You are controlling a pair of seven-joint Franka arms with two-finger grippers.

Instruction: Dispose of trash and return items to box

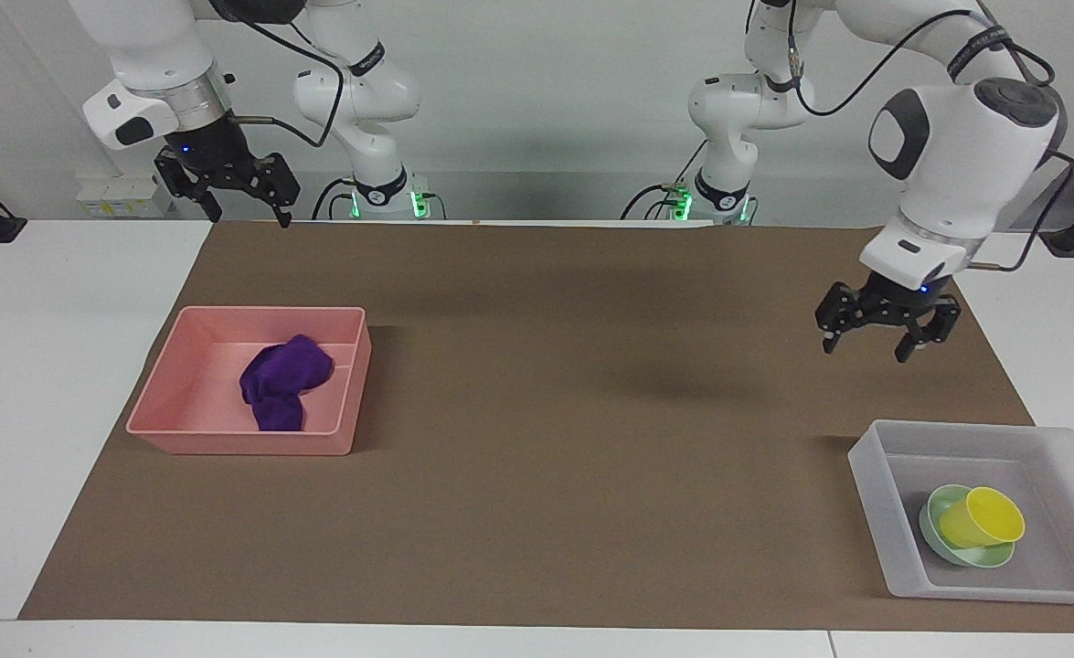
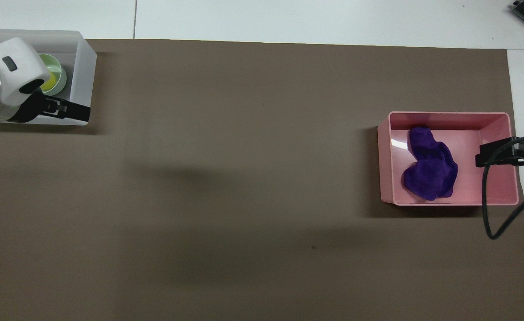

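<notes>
- The left gripper [image 1: 886,344] hangs in the air over the brown mat [image 1: 546,366], toward the left arm's end of the table. Its two fingers are spread apart and hold nothing.
- The right gripper [image 1: 242,212] hangs high over the pink bin, toward the right arm's end of the table. Its fingers are spread apart and empty. The right arm waits.
- The rectangular translucent whitish-grey plastic tray [image 1: 875,484] sits on the mat at the left arm's end of the table, at the corner farthest from the robots.
- The shallow round mint-green bowl [image 1: 941,541] rests on the floor of the tray.
- The small bright-yellow plastic cup [image 1: 983,518] lies tilted on its side in the mint-green bowl, with its open mouth turned away from the robots.
- In the overhead view the left arm's wrist covers most of the cup and part of the bowl.
- The pink rectangular plastic bin [image 1: 226,437] sits on the mat toward the right arm's end of the table, well apart from the tray.
- The soft deep-purple cloth wad [image 1: 282,382] lies bunched on the floor of the pink bin.
</notes>
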